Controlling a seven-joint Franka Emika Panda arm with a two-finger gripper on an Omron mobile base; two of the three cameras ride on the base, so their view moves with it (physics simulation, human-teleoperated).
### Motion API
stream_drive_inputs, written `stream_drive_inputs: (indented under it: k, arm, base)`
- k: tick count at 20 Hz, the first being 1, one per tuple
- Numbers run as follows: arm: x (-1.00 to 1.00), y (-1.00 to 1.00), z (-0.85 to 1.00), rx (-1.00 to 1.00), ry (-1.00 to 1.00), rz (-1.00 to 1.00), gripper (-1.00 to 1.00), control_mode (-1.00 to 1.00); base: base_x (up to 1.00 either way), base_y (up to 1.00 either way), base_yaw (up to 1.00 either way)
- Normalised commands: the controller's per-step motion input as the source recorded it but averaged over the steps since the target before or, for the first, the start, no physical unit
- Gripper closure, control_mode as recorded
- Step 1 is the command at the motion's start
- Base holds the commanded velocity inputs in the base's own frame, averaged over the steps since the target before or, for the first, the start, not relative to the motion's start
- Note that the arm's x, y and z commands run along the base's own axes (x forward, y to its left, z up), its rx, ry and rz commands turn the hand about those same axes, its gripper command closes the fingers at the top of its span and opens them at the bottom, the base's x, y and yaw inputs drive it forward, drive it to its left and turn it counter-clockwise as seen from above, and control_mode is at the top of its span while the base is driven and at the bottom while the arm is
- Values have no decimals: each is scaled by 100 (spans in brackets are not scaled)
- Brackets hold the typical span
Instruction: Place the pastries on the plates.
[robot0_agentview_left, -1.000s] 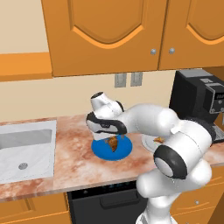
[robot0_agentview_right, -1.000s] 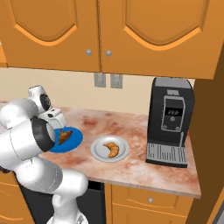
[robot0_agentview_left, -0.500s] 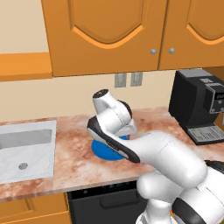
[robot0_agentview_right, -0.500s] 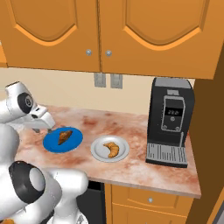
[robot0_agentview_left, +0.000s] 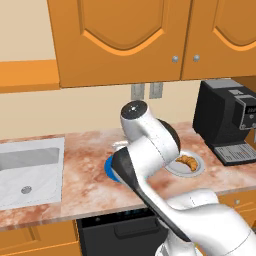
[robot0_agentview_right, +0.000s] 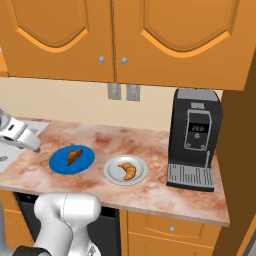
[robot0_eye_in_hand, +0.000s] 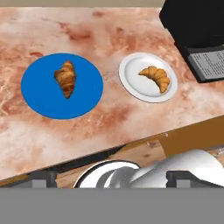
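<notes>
Two croissants lie on two plates on the marbled counter. A darker croissant (robot0_eye_in_hand: 65, 78) (robot0_agentview_right: 74, 155) rests on the bright blue plate (robot0_eye_in_hand: 41, 103) (robot0_agentview_right: 85, 161) (robot0_agentview_left: 108, 168). A golden croissant (robot0_eye_in_hand: 155, 77) (robot0_agentview_right: 128, 170) (robot0_agentview_left: 187, 161) rests on the pale white plate (robot0_eye_in_hand: 131, 83) (robot0_agentview_right: 112, 172) (robot0_agentview_left: 197, 169) to its right. My gripper (robot0_agentview_right: 31, 143) (robot0_eye_in_hand: 111, 178) hangs open and empty to the left of the blue plate, above the counter, clear of both plates. In the left base view my own arm hides most of the blue plate.
A black coffee machine (robot0_agentview_right: 192, 137) (robot0_agentview_left: 225, 120) (robot0_eye_in_hand: 192, 26) stands at the counter's right end. A white sink (robot0_agentview_left: 30, 170) is set in the counter at the left. Wooden wall cabinets (robot0_agentview_right: 125, 35) hang overhead. The counter's front edge (robot0_eye_in_hand: 131, 146) runs just below the plates.
The hand has pulled up and to the left, away from the blue plate. The darker croissant stays lying on that plate, and the jaws have spread a little wider.
</notes>
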Motion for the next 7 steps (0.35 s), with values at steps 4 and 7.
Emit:
stream_drive_inputs:
  k: [4,7]
  arm:
    - [-46,-3,100,0,-20,0,-100,-100]
    - [-25,-2,95,0,-25,0,-100,-100]
  base:
    - [0,0,0]
    - [0,0,0]
